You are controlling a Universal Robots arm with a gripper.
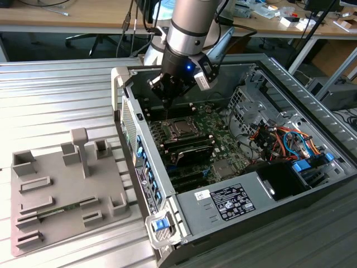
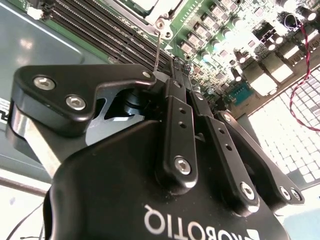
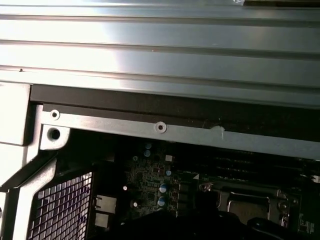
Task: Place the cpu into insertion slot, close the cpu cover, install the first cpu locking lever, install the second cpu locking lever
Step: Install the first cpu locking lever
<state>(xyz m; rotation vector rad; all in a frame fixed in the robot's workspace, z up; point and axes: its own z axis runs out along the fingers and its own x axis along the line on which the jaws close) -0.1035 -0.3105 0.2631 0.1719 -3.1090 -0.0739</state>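
In the exterior view, a grey fixture tray with upright posts is seen at the exterior view's left, resting on the ribbed metal table. To its right, the open computer case is laid on its side, with the green motherboard exposed inside.

The gripper is positioned over the far-left corner of the insertion slot, just above the board. In the second wrist view, the fingers are drawn together, clenched on a thin wire lever that rises from the corner of the socket.

The cpu cover is seen lying flat over the slot. The cpu is visible as a dull metal face framed by the cover in the first wrist view, seated in the slot.

Further toward the exterior view's right, coloured cables and a black power supply are located within the case.
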